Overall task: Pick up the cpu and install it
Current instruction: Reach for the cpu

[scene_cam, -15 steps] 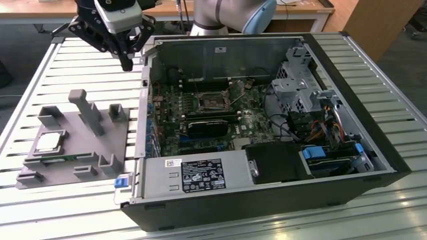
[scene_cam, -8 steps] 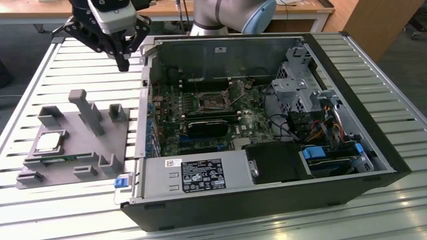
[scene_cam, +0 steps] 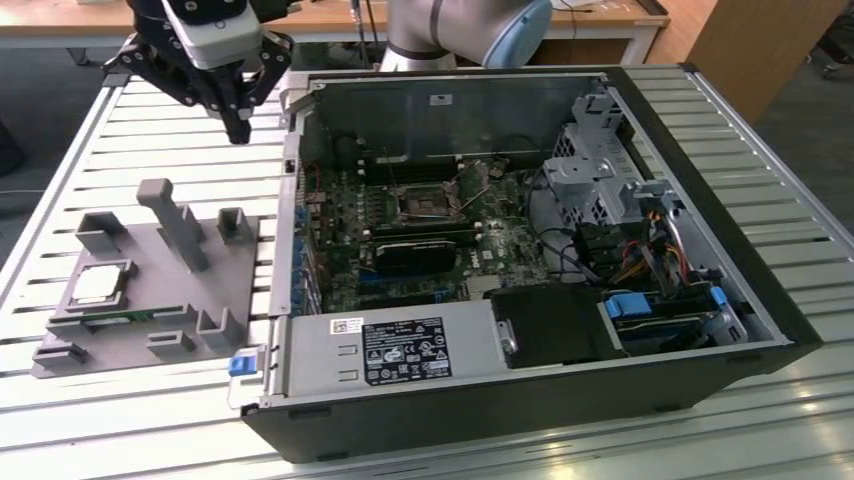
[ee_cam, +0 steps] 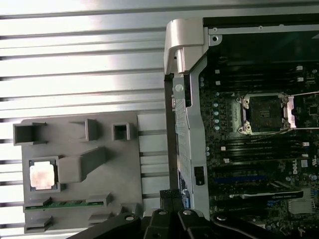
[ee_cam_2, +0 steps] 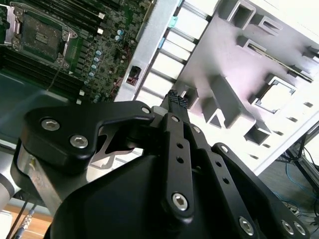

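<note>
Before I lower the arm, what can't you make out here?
- cpu corner marking: glare whitens its top in the first wrist view; too small in the exterior view.
- Socket contacts: too dark and small in the first wrist view.
- Gray fixture, one corner: hidden behind the jaws in the first wrist view.

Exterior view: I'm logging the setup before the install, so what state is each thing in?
cpu: lying flat in the grey holder, ungripped.
socket: empty.
computer case: on its side, panel off.
gripper: shut, holding nothing.
memory stick: seated in the grey holder.
</note>
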